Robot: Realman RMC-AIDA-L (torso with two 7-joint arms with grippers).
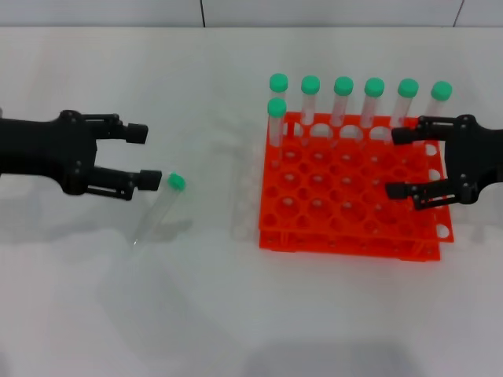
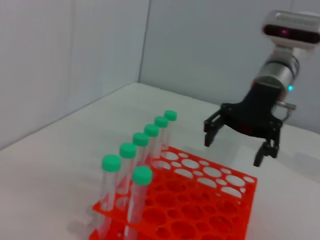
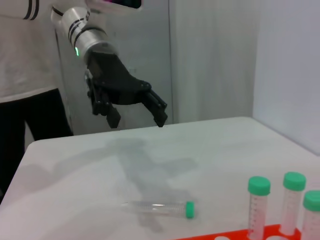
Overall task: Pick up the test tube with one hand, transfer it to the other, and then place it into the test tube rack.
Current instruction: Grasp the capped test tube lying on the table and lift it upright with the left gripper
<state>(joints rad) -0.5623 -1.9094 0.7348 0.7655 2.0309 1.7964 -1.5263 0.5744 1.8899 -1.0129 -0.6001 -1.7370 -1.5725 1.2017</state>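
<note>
The test tube [image 1: 159, 210], clear with a green cap, lies on the white table near the left side, its cap towards the back. My left gripper [image 1: 143, 157] is open just behind and to the left of the cap, not touching the tube. The right wrist view shows this gripper [image 3: 136, 114] hovering open above the table, behind the lying tube [image 3: 157, 208]. The orange test tube rack [image 1: 346, 239] stands right of centre. My right gripper [image 1: 395, 162] is open and empty over the rack's right side. It also shows in the left wrist view [image 2: 234, 150], above the rack [image 2: 240, 200].
Several green-capped tubes [image 1: 343, 98] stand in the rack's back row, and one [image 1: 277, 118] stands just in front at its left end. A person in a white shirt [image 3: 25, 55] stands beyond the table's far left edge. A grey wall [image 2: 75, 55] closes the back.
</note>
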